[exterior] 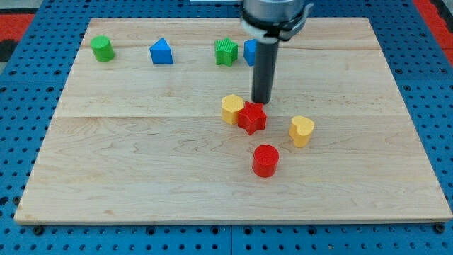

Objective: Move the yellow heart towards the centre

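One yellow heart (301,131) sits down-right of my tip (261,103), right of middle on the counter (141,177), so it needs nudging left; no claw here.

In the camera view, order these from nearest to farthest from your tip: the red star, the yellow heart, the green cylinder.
From my tip:
1. Red star, just below it.
2. Yellow heart, toward the view's lower right.
3. Green cylinder, far off at the view's top left.

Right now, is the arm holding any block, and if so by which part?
Nothing is held. My tip has no means to grasp; it stands just above the red star, well to the left of the yellow heart.
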You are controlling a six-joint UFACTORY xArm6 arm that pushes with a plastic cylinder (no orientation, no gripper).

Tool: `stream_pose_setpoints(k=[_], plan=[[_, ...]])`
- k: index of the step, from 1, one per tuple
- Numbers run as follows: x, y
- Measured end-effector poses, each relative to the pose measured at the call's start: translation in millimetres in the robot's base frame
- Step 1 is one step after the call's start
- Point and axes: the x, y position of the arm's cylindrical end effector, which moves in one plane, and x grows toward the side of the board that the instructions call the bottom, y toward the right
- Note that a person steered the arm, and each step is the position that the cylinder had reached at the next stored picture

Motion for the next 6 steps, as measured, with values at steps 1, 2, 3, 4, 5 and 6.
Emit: stream_pose_setpoints(k=[1, 2, 3, 4, 5, 6], plan=[[51, -23], [69, -32], [52, 7], [63, 15], [89, 49], [82, 115]])
